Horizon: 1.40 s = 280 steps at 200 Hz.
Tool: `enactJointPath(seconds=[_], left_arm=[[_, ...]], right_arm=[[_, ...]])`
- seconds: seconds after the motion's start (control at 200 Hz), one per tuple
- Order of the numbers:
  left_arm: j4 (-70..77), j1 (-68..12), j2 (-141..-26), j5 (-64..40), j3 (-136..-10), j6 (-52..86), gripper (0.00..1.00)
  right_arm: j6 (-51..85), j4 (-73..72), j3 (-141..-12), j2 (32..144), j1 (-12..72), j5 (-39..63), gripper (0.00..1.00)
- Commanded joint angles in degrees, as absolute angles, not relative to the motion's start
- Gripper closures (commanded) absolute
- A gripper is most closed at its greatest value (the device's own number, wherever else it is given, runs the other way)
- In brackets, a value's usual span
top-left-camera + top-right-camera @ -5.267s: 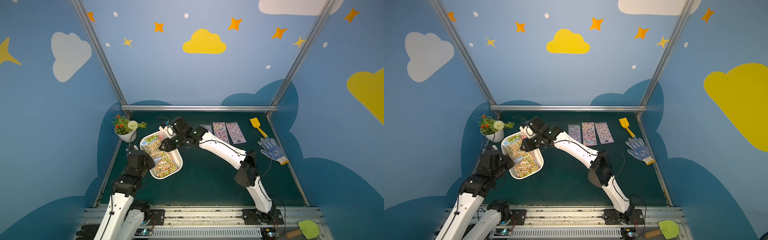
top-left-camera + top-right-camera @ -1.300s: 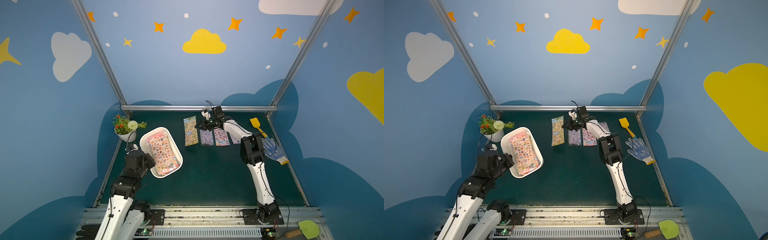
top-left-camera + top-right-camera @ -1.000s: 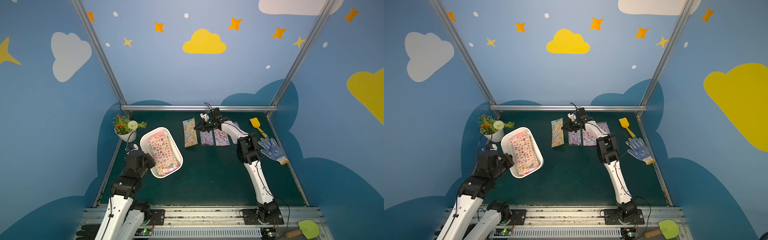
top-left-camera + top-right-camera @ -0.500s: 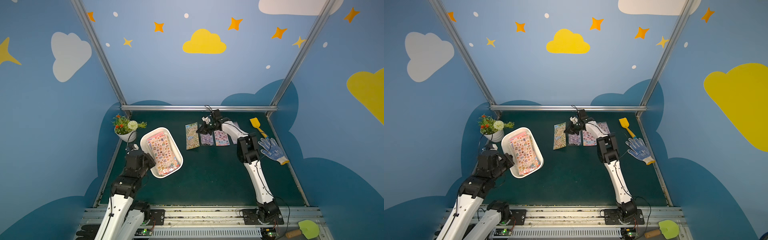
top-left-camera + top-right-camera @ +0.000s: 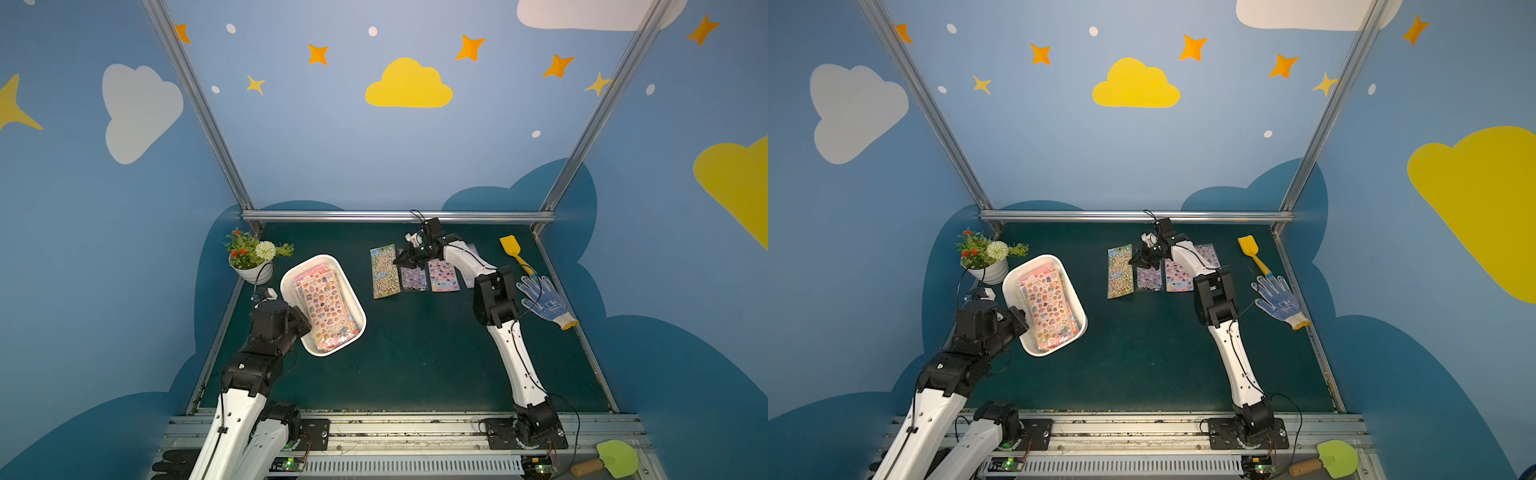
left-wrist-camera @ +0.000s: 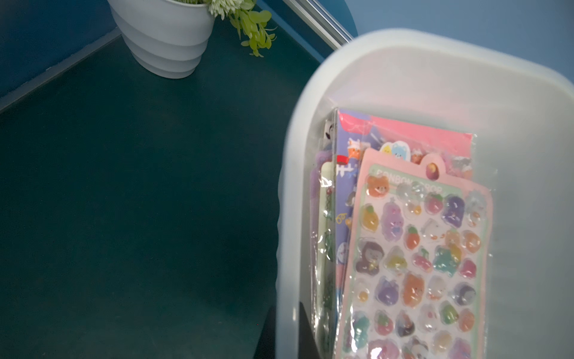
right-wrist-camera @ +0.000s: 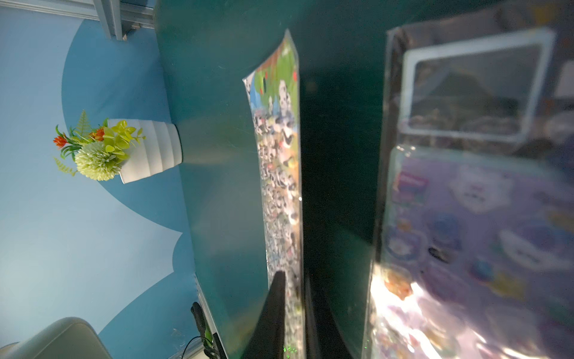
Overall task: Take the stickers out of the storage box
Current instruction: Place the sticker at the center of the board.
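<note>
Flower pot [image 5: 253, 272] stands at 10 o'clock of the storage box [image 5: 286, 291]. The left pincer [image 6: 287, 329] clamps the box rim. The stickers [image 5: 326, 309] lie stacked inside. At 2 o'clock, sheets [image 5: 442, 275] line the desk [image 5: 415, 345]. The right pincer [image 5: 401, 261] straddles the leftmost sheet [image 5: 384, 270]; whether it grips cannot be told. Glove [image 5: 544, 301] lies at 3 o'clock.

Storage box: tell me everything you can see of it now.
The storage box is a shallow white plastic tray with rounded corners and a flared rim. It is turned diagonally at the left of the green mat, near the flower pot but apart from it. A stack of sticker sheets lies inside, a pink-edged sheet of puffy animals on top. The left gripper is shut on its near rim; whether it is lifted cannot be told.
</note>
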State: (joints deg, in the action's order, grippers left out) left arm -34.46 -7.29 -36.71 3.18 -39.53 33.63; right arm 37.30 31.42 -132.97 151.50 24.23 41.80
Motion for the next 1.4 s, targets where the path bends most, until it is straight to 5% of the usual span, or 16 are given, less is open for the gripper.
enactJointPath(seconds=[0.0, 0.636, 0.936, 1.397], left_arm=[[-31.1, -7.5, -36.6, 2.4, -41.1, 33.5, 0.96], [-31.8, -7.4, -38.0, 1.9, -41.7, 32.7, 0.96], [-33.3, -9.6, -42.7, -1.5, -43.9, 32.7, 0.96], [-29.3, -27.1, -49.1, 8.1, -42.3, 37.6, 0.96]], right_arm=[[37.4, 32.7, -133.8, 152.6, 24.0, 40.8, 0.84], [34.7, 32.9, -129.7, 143.0, 23.9, 37.5, 0.45], [32.0, 32.8, -123.5, 132.2, 24.2, 35.5, 0.41], [27.9, 29.6, -96.0, 105.2, 24.8, 31.9, 0.42]])
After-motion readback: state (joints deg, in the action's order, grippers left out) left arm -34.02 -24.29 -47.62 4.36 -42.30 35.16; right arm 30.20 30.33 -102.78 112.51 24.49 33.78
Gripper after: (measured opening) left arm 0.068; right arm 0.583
